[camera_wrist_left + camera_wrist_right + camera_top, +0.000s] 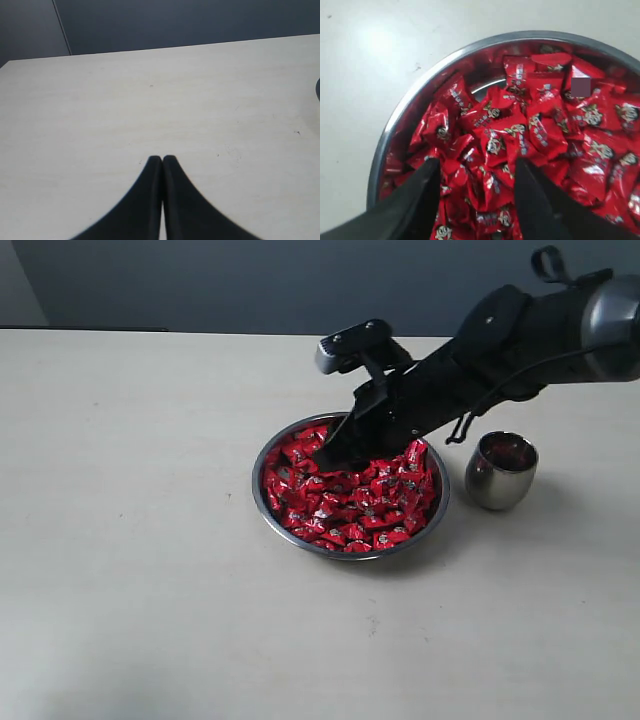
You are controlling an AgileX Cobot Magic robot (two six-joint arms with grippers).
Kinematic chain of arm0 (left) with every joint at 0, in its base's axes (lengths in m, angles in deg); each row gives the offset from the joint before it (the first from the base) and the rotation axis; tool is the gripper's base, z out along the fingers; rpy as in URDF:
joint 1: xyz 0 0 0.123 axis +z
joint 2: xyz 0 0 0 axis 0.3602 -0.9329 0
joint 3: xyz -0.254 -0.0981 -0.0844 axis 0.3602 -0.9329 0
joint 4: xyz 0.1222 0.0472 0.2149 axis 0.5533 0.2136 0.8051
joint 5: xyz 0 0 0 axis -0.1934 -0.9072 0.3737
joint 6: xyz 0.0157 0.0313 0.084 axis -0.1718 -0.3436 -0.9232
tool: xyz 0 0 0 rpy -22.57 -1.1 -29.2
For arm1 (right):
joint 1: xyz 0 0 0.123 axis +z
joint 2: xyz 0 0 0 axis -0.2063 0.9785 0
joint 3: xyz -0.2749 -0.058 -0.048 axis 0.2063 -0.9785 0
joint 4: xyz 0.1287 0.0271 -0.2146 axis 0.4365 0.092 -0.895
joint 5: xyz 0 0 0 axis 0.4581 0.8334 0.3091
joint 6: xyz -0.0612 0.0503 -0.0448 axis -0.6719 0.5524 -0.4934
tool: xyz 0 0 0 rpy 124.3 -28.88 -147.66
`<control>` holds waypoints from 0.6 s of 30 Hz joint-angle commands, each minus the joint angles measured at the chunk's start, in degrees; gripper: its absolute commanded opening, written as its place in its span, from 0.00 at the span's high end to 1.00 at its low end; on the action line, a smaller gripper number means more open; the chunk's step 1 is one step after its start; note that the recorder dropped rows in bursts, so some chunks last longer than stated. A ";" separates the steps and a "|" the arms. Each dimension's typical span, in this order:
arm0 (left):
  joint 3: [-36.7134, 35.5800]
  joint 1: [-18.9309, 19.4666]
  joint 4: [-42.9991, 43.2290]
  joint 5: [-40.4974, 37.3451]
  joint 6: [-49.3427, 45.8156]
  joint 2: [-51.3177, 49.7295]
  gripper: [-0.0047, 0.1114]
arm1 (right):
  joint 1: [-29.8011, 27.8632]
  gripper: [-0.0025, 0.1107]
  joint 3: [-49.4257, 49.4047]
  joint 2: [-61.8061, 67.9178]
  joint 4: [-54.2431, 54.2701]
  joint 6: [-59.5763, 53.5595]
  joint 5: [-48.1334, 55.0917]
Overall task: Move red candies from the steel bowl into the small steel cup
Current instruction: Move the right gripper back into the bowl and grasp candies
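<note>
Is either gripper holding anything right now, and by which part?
Nothing is held. The right gripper stands open over the candies in the bowl, pinching none; the left gripper is shut, empty, above the table.

The right arm (pixel 500 350) hides part of the steel bowl's (pixel 257 485) rim.

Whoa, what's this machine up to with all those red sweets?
A two-armed robot is meant to move sweets from a bowl to a cup. Its right gripper is above the steel bowl, jaws spread open over the heap of red candies, with none visibly pinched. The small steel cup stands on the table beside the bowl, apart from it. Something red shows inside, maybe sweets, maybe reflection. The left gripper is shut over bare table, holding nothing.
</note>
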 commanded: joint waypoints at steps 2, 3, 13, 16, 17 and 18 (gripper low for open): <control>0.48 -0.46 0.11 0.31 0.10 0.27 0.96 | 2.72 0.56 2.43 1.78 -3.56 -0.24 2.20; 0.48 -0.46 0.11 0.31 0.10 0.27 0.96 | 2.98 0.56 2.43 1.47 -4.45 0.73 3.32; 0.48 -0.46 0.11 0.31 0.10 0.27 0.96 | 6.09 0.56 2.43 1.38 -20.60 16.78 5.14; 0.48 -0.46 0.11 0.31 0.10 0.27 0.96 | 6.61 0.56 2.43 2.58 -20.60 16.90 4.23; 0.48 -0.46 0.11 0.31 0.10 0.27 0.96 | 6.73 0.56 2.43 3.10 -20.60 17.22 3.70; 0.48 -0.46 0.11 0.31 0.10 0.27 0.96 | 6.94 0.56 2.43 3.74 -20.60 17.62 3.00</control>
